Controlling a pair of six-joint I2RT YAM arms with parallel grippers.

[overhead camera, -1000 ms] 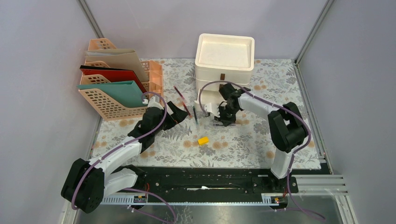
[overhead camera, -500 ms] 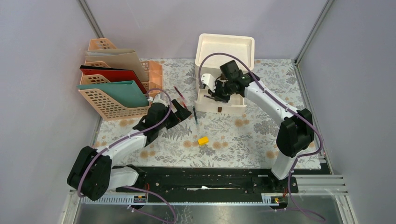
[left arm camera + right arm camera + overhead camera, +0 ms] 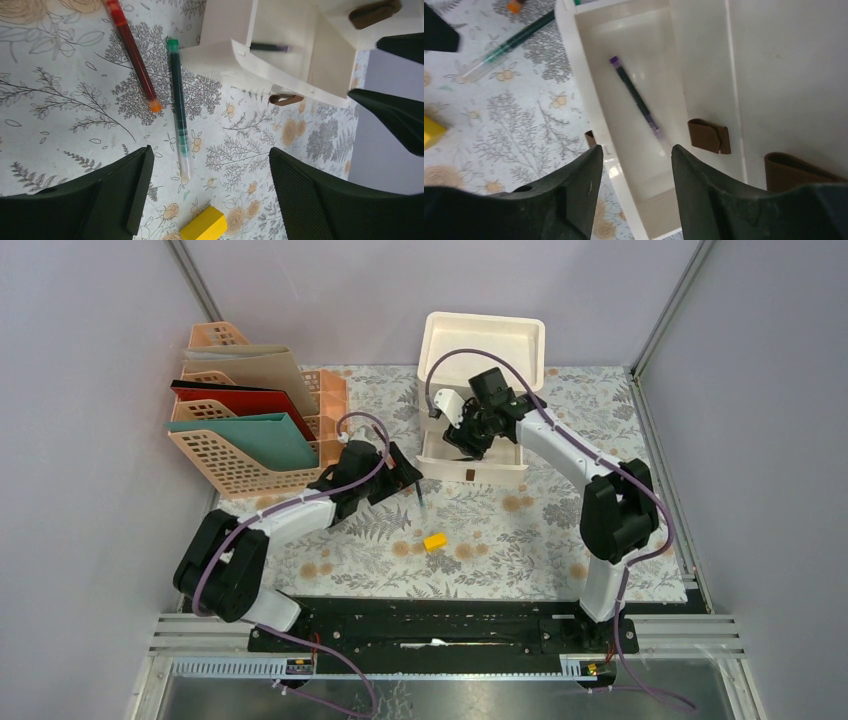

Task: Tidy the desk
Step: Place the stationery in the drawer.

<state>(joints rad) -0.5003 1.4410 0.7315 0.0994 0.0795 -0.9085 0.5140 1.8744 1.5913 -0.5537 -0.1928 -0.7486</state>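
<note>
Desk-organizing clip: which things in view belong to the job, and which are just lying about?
Job, likely: desk, green pen, red pen, yellow block, purple pen lying in the open drawer.
Just there: file rack with its folders, black rail.

Your purple pen (image 3: 636, 97) was blurred in the drawer (image 3: 649, 50); the yellow block (image 3: 204, 227) ran off the bottom edge of your left wrist view.

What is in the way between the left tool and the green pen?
Nothing visible. The green pen lies bare on the desk under the open left tool. The red pen lies beside it, apart.
</note>
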